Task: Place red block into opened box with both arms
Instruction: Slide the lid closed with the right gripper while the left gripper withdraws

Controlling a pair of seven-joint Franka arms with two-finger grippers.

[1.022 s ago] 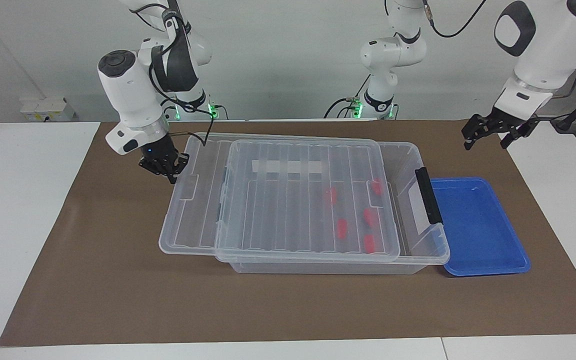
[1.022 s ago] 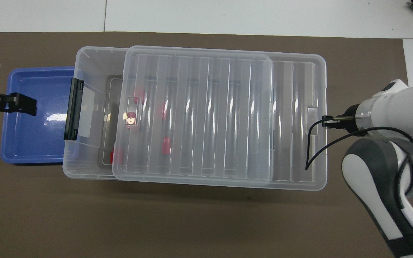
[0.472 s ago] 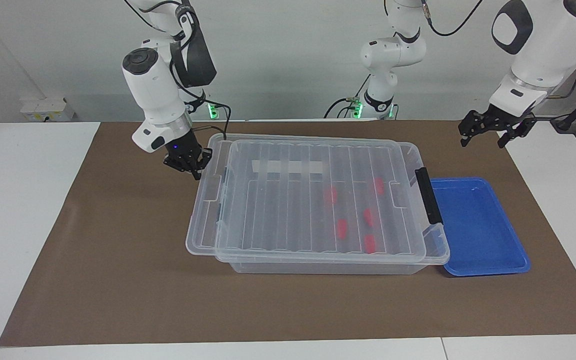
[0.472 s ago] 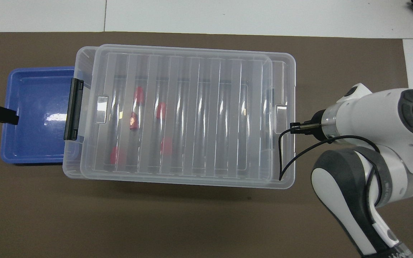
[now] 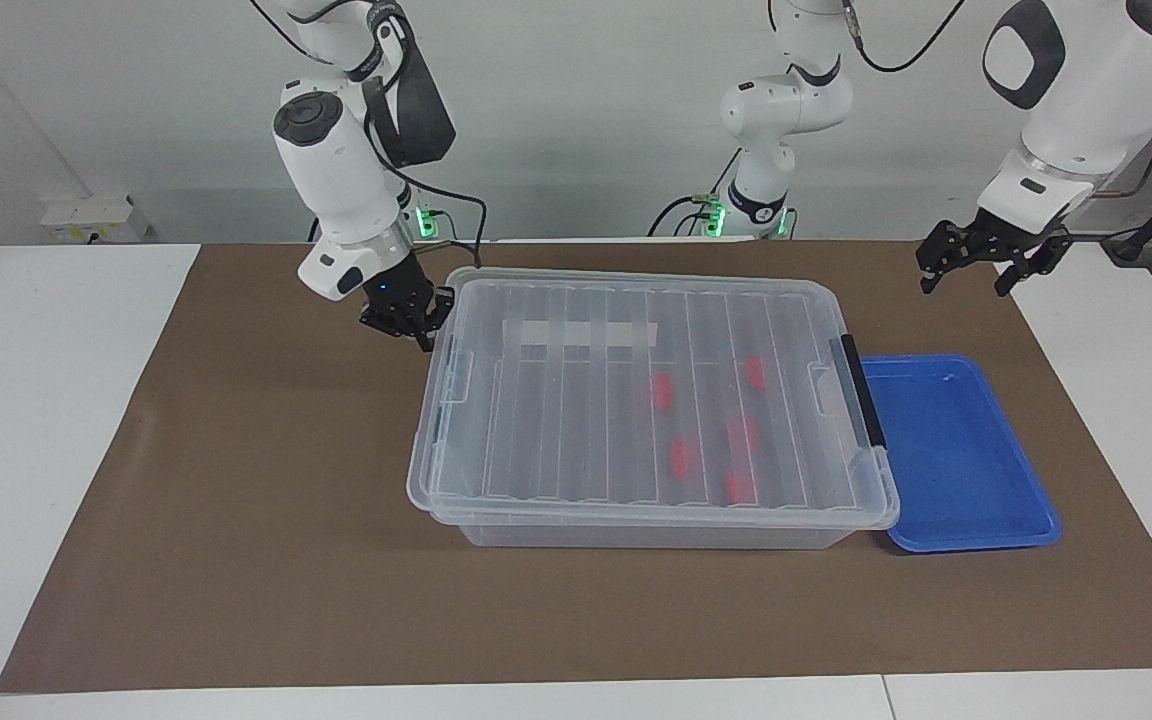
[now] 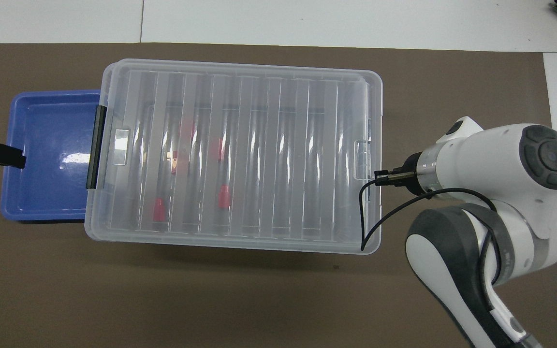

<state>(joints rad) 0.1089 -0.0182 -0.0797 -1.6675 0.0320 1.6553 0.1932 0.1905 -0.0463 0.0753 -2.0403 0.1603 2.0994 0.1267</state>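
Facing view, from the robots' end outward: the right gripper (image 5: 414, 322), fingertips pressed together and holding the lid's edge, sits at the end of the lid (image 5: 636, 400) toward the right arm, while the left gripper (image 5: 976, 262) waits spread wide above the mat near the blue tray (image 5: 966, 480). Red blocks (image 5: 683, 455) lie inside the box (image 5: 656, 535) under the lid; a further push could skid the whole box into that tray

arms (image 5: 336, 180): white, dark grey joints | black cable | fingers (image 5: 936, 262): seemingly black
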